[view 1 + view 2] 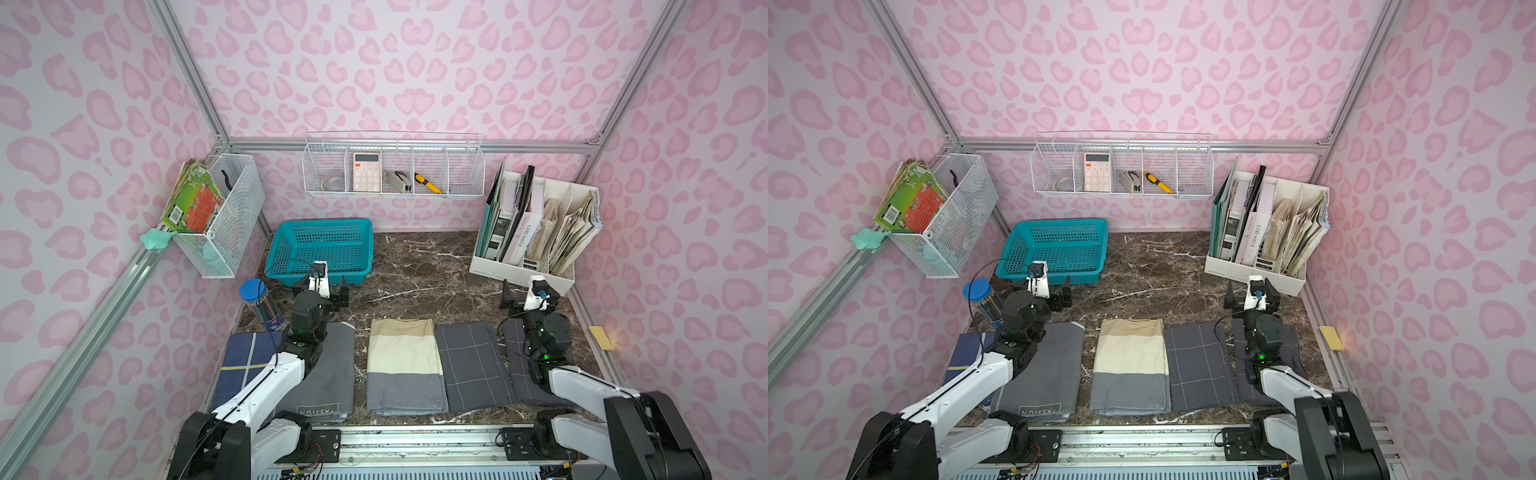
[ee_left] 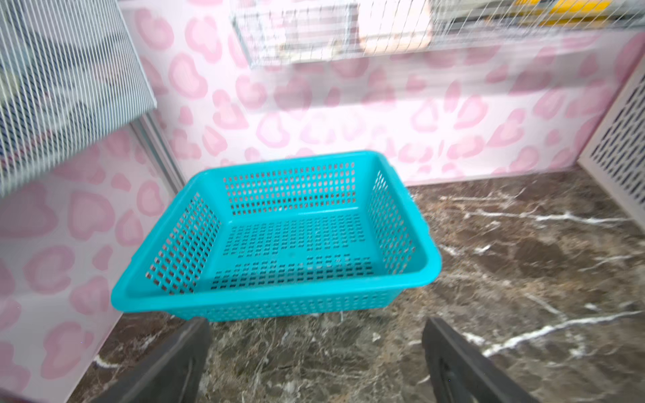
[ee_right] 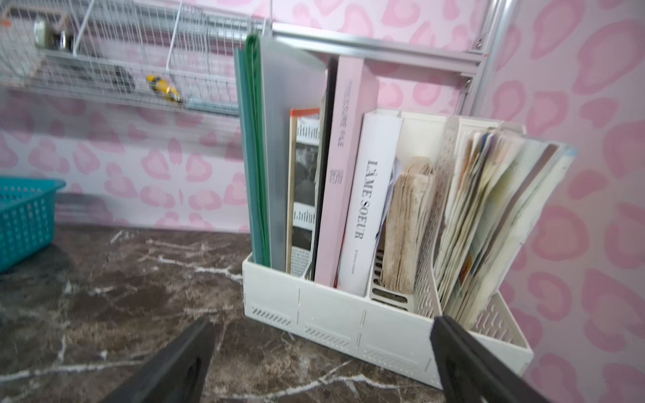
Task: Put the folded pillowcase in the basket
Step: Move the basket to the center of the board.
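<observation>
You've yet to pick up; left fingers [image 2: 167, 366] and right fingers [image 3: 167, 370] hang spread, empty; the folded pillowcase [image 1: 403, 365] lies on the tabletop [image 1: 436, 270] near you, well apart from the empty basket [image 1: 324, 222]; next, I judge, reach down and pinch its edge.

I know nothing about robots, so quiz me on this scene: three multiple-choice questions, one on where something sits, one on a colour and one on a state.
1. Where is the basket?
A. far left corner of the table
B. hanging on a wall
C. near right corner

2. What colour is the middle folded cloth?
A. plain red
B. beige, cream and grey bands
C. green dots

3. How are the left gripper and right gripper?
A. both shut
B. one holds cloth
C. both open, empty

Answers:
1 A, it stands at the back by the left wall.
2 B, both top views show three bands.
3 C, each wrist view shows spread fingers with nothing between.
</observation>
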